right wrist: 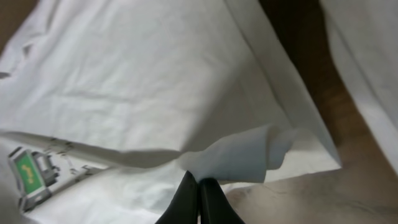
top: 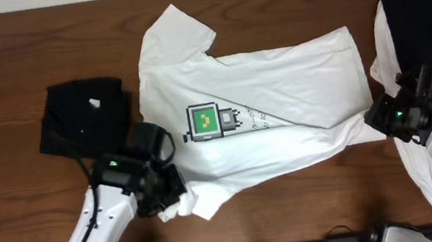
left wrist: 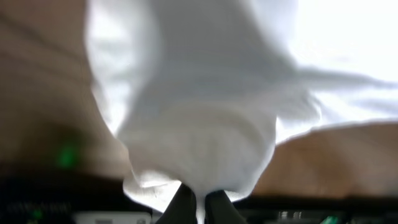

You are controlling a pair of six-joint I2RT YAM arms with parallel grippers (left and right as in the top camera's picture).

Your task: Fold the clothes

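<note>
White T-shirt [top: 278, 88] cloth lies spread across the middle of the wooden bench [top: 6, 48], its long axis running left to right, sleeves at the left end and hem at the right end, with a pixel graphic [top: 205, 122] face up on the chest. The left hand [top: 169, 196] sits at the near-left corner, and in its wrist view the two dark fingers [left wrist: 186, 208] are pressed together with a bunched wad of white fabric pinched between them. The right hand [top: 381, 118] sits at the near-right corner of the hem; its wrist view shows the fingers [right wrist: 186, 196] closed tight on a small curled flap of the hem edge. So each arm has the end nearest to it, and both grips lie along the near long edge, with the whole body of the shirt stretching away to the far side of both hands. In my judgement the coming fold turns on that: carrying the near edge towards the far one, parallel to the long axis, with both ends moving evenly so the cloth does not skew. A folded black garment [top: 81, 114] rests just left of the shirt, apart from it, and a dark garment with a red band [top: 419, 11] lies at the far right.
</note>
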